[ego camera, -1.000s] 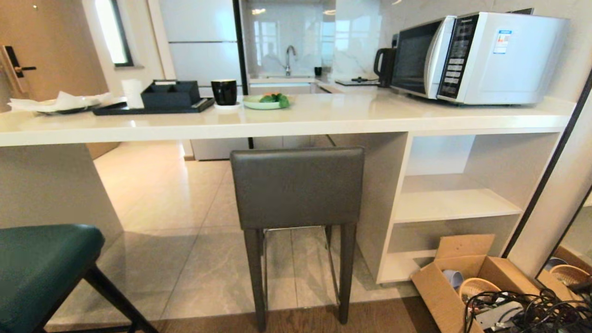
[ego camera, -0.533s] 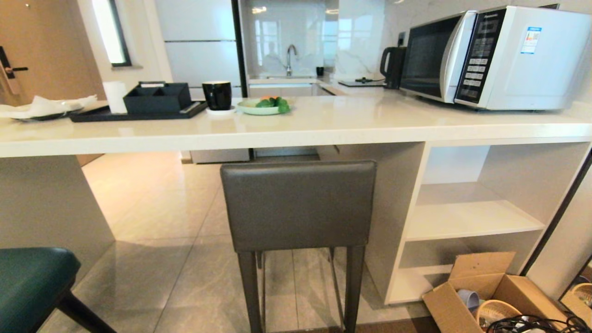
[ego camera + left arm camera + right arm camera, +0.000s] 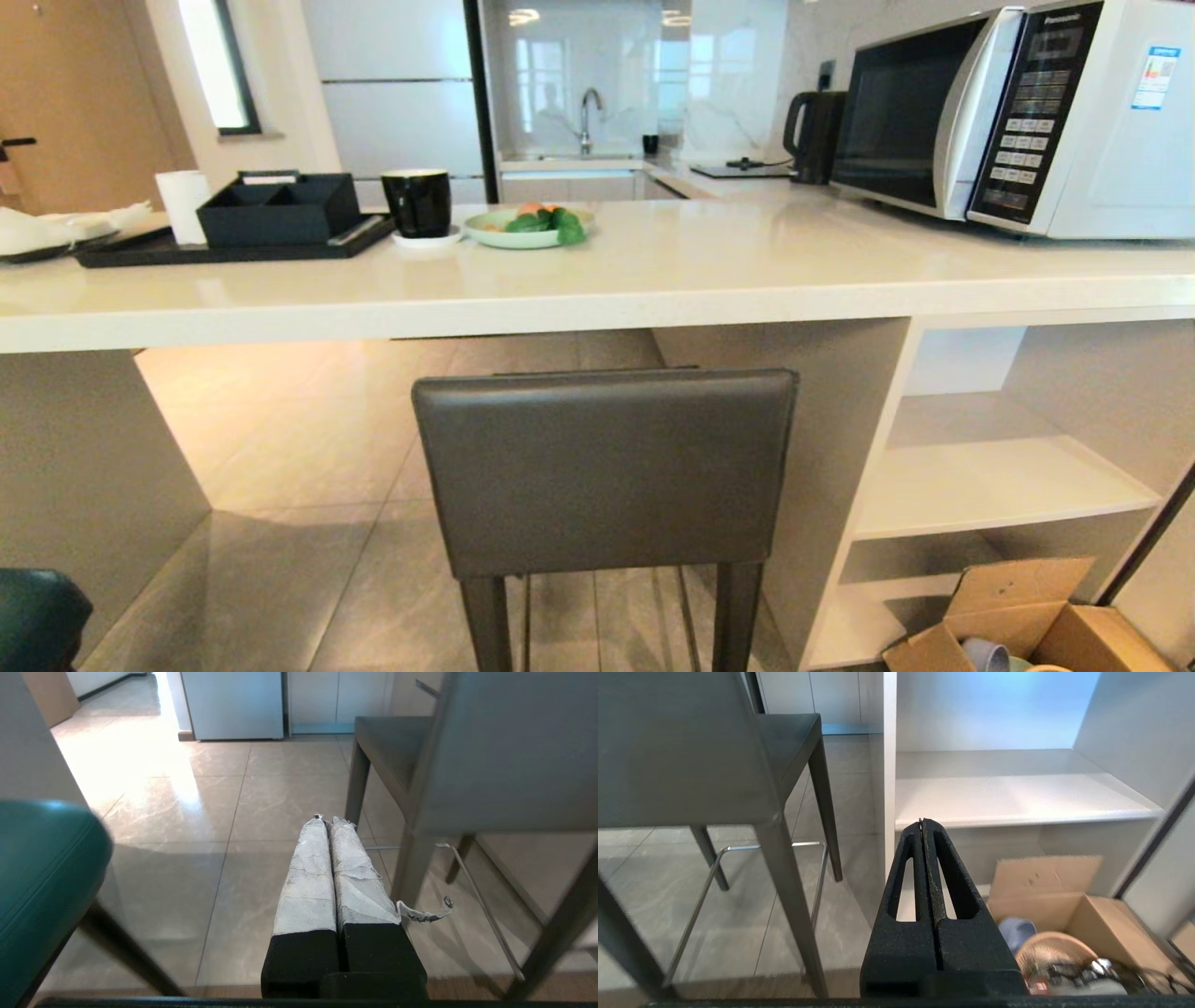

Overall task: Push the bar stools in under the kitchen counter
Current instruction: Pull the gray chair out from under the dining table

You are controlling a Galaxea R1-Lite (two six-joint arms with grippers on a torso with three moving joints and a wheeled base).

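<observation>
The grey bar stool [image 3: 605, 467] stands straight ahead with its square back toward me, its seat under the off-white kitchen counter [image 3: 597, 280]. The teal bar stool [image 3: 37, 616] shows only as a corner at the lower left; its seat edge [image 3: 46, 882] fills the side of the left wrist view. Neither arm shows in the head view. My left gripper [image 3: 326, 820] is shut and empty, low between the two stools. My right gripper [image 3: 922, 821] is shut and empty, beside the grey stool's leg [image 3: 794, 910] and facing the white shelf cubbies [image 3: 1017, 798].
On the counter sit a microwave [image 3: 1018, 112], a kettle [image 3: 814, 135], a green plate of food [image 3: 525, 229], a black mug [image 3: 418, 203] and a black tray [image 3: 233, 233]. An open cardboard box [image 3: 1027, 625] with odds and ends lies on the floor by the shelves.
The whole head view has closed in on the counter and the grey stool, which loom larger. The teal stool has slid almost out at the lower left; the box has slipped toward the bottom edge.
</observation>
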